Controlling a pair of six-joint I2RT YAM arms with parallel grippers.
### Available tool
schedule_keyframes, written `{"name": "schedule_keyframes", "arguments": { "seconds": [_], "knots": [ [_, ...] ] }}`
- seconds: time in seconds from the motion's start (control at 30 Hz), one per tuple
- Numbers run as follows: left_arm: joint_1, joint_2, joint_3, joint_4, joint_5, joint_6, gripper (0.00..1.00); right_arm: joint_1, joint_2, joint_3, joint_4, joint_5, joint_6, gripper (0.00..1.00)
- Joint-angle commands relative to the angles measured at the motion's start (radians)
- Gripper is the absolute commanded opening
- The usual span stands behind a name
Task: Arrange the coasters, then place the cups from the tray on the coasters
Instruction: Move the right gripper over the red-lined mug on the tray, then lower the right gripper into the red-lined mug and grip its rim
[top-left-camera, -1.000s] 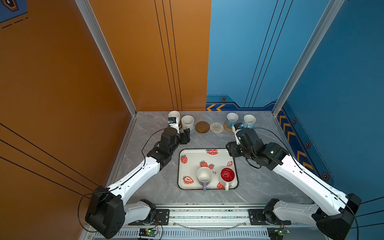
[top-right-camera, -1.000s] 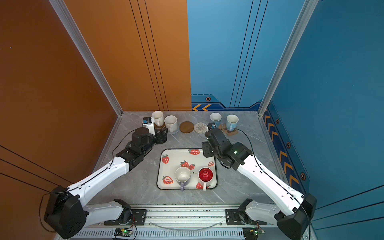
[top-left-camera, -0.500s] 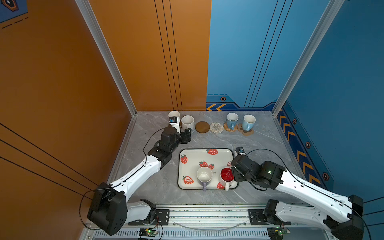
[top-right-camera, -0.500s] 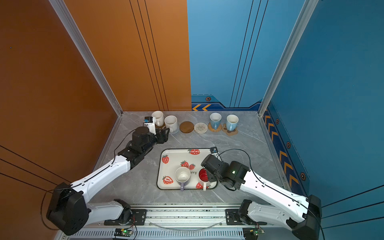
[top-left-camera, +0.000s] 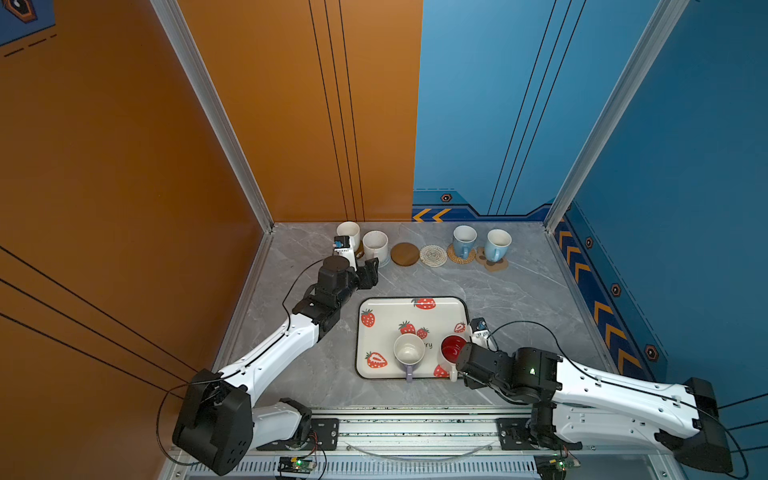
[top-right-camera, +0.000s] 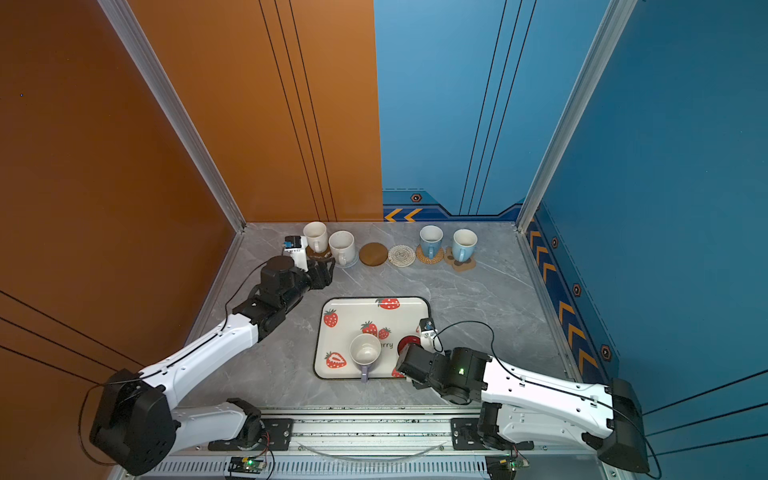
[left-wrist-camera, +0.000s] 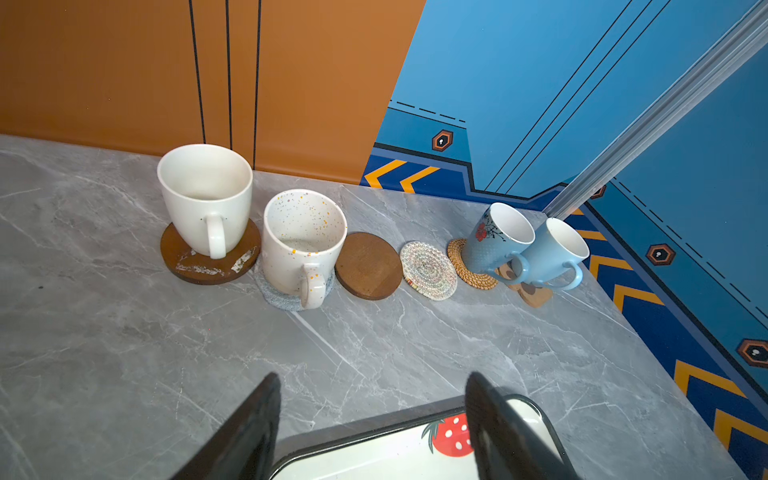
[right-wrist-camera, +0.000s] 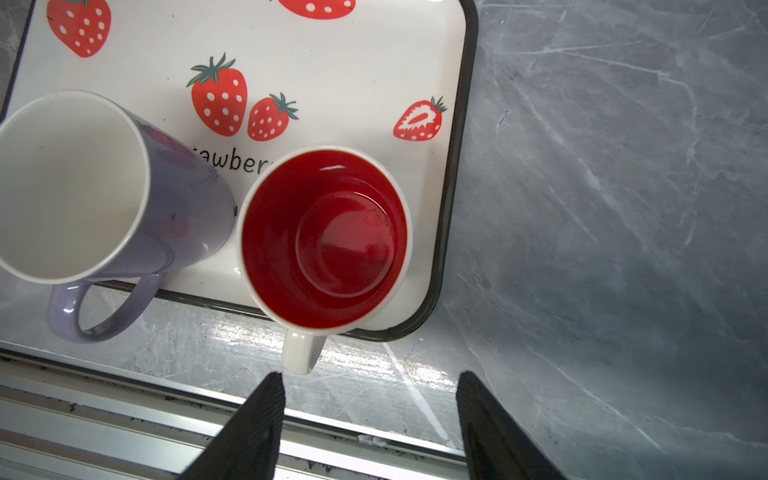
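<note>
Our right gripper (right-wrist-camera: 370, 377) hung with its jaws spread and nothing between them, just beside the red cup (right-wrist-camera: 324, 237), at about four o'clock of it in both top views. We judged the spread was meant to straddle the handle (right-wrist-camera: 301, 353), which stuck out past the tray (right-wrist-camera: 332, 62) rim toward six o'clock, right before the fingertips. That cup stood upright in the tray's five o'clock corner, with the lavender cup (right-wrist-camera: 75, 187) close at its nine o'clock, handle likewise overhanging the rim. Whether the two touched we could not tell. Our left gripper (left-wrist-camera: 370, 376) was also parted and empty, near the tray's eleven o'clock corner and facing the coaster row at twelve o'clock. There the white cup (left-wrist-camera: 205, 195), speckled cup (left-wrist-camera: 303, 241) and blue cups (left-wrist-camera: 496, 241) each sat on a coaster. The brown disc (left-wrist-camera: 368, 266) and cream spiral (left-wrist-camera: 428, 270) lay bare side by side mid-row. We took those for the last two cups. The red cup lay on the right arm's side, so we judged that arm would take it.
</note>
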Motion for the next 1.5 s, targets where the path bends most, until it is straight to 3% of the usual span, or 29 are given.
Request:
{"name": "schedule_keyframes", "arguments": {
  "seconds": [0.0,0.57,0.73,0.9,1.47],
  "knots": [
    [0.013,-0.018,-0.014,0.018,0.012,-0.011,0.71,0.025,0.006,-0.023,0.037,0.040,0.070,0.65],
    [0.032,-0.009,-0.030,0.035,0.029,-0.029,0.71,0.033,0.165,-0.087,0.254,-0.048,0.092,0.64],
    [0.036,0.004,-0.026,0.041,0.042,-0.034,0.71,0.021,0.204,-0.085,0.259,-0.068,0.097,0.59],
    [0.040,0.014,-0.024,0.040,0.043,-0.036,0.71,0.004,0.233,-0.089,0.263,-0.088,0.112,0.47],
    [0.052,0.059,-0.004,0.040,0.064,-0.052,0.71,-0.044,0.278,-0.130,0.343,-0.138,0.111,0.44]
  ]
}}
